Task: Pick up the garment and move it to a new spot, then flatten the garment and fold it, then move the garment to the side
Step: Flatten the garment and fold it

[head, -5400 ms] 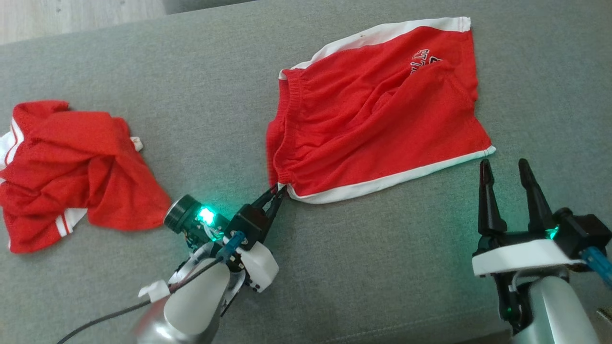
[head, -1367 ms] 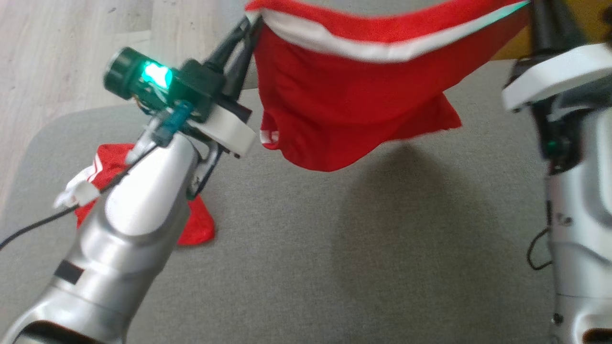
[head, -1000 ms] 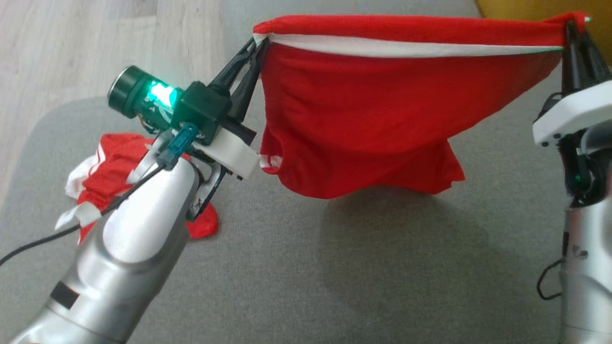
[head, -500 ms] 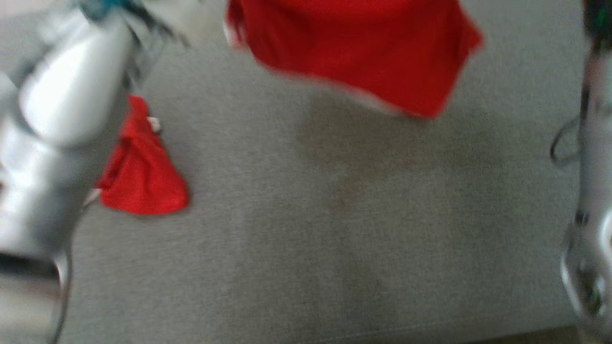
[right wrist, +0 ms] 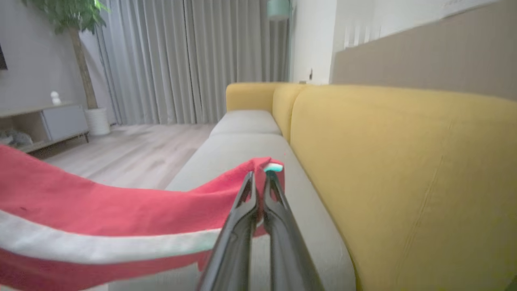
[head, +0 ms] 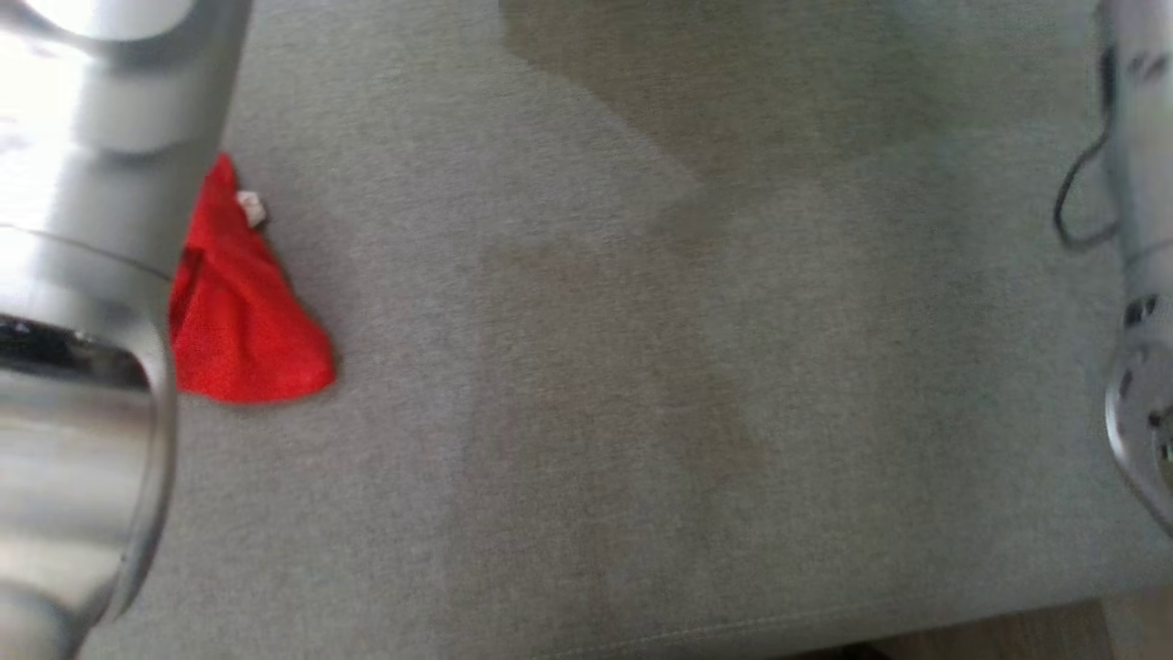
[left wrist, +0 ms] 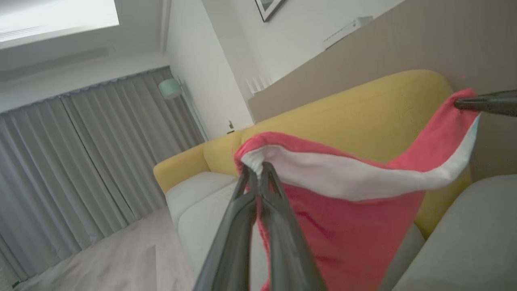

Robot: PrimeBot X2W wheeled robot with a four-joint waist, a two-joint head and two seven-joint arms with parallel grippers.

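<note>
We saw left gripper (left wrist: 257, 169) pinched shut on white-banded edge of red garment (left wrist: 347, 230). Right gripper (right wrist: 259, 176) was likewise clamped on opposite corner. We noted garment hung stretched between both, up in air over grey sofa seat (head: 641, 412), yellow backrest (right wrist: 404, 161) behind. Second red cloth (head: 243, 321) lay on seat, partly hidden by left forearm (head: 82, 275).

Head camera's staring steeply down, close over the grey sofa seat (head: 641, 412). Each wrist camera peers out along its own jaws. Both catch the red garment (left wrist: 343, 226) just past the tips, with the yellow backrest (left wrist: 363, 113) beyond.
</note>
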